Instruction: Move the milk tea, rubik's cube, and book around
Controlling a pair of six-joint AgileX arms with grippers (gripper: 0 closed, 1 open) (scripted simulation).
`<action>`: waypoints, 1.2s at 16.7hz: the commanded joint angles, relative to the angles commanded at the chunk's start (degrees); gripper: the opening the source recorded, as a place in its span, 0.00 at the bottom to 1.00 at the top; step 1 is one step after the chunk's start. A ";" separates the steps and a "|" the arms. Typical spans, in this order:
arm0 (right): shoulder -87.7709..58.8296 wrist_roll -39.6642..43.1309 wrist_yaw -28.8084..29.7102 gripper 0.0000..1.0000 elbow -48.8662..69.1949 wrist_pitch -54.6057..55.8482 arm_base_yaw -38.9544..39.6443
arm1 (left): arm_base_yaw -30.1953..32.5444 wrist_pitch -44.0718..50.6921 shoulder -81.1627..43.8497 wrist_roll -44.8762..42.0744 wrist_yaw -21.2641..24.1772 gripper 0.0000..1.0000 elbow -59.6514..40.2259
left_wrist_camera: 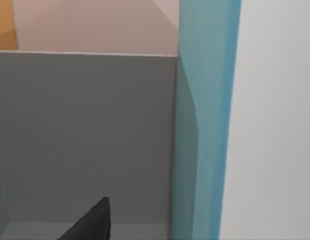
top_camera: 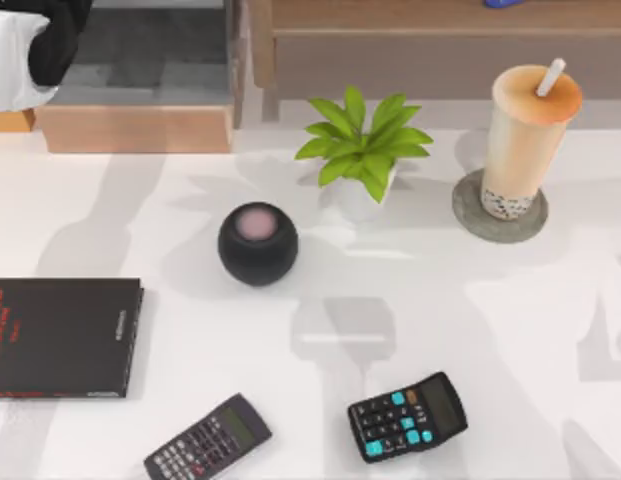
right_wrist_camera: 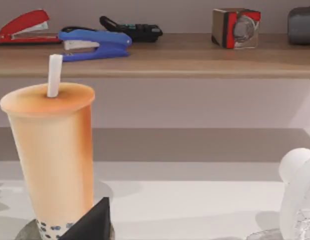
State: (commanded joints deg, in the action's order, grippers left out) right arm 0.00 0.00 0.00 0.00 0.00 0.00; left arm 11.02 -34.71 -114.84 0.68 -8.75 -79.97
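- two calculators lie at the table's near edge in the top view: a slim dark calculator left of centre and a chunkier one with teal keys to its right, well apart.
- black book with red marks lies flat at the table's left side.
- round black speaker sits near the middle, with the plant in a white pot just behind and to its right.
- milk tea stands upright on a grey coaster at the far right of the table, straw poking from its lid.
- from my right wrist the milk tea is close in front, pearls at its base, and a dark tip of my right gripper shows just beside the cup's foot; i cannot tell whether those fingers are spread or closed.
- behind the cup a wooden shelf carries a red stapler, a blue stapler and a red-and-black box.
- from my left wrist i see a grey wall, a teal-blue upright edge and a dark tip of my left gripper; its fingers i cannot tell either.
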 joint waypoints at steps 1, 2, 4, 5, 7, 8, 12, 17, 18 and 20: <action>0.00 0.00 0.00 1.00 0.00 0.00 0.00 | 0.00 0.00 0.00 0.00 0.00 1.00 0.00; 0.00 0.00 0.00 1.00 0.00 0.00 0.00 | 0.00 0.00 0.00 0.00 0.00 0.92 0.00; 0.00 0.00 0.00 1.00 0.00 0.00 0.00 | 0.00 0.00 0.00 0.00 0.00 0.77 0.00; 0.00 0.00 0.00 1.00 0.00 0.00 0.00 | 0.00 0.00 0.00 0.00 0.00 0.70 0.00; 0.00 0.00 0.00 1.00 0.00 0.00 0.00 | 0.00 0.00 0.00 0.00 0.00 0.55 0.00; 0.00 0.00 0.00 1.00 0.00 0.00 0.00 | 0.00 0.00 0.00 0.00 0.00 0.47 0.00; 0.00 0.00 0.00 1.00 0.00 0.00 0.00 | 0.00 0.00 0.00 0.00 0.00 0.17 0.00; 0.00 0.00 0.00 1.00 0.00 0.00 0.00 | 0.00 0.00 0.00 0.00 0.00 0.00 0.00; 0.00 0.00 0.00 1.00 0.00 0.00 0.00 | 0.00 0.00 0.00 0.00 0.00 0.00 0.00; 0.00 0.00 0.00 1.00 0.00 0.00 0.00 | 0.00 0.00 0.00 0.00 0.00 0.00 0.00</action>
State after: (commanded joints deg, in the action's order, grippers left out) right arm 0.00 0.00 0.00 0.00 0.00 0.00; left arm 11.02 -34.71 -114.84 0.68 -8.75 -79.97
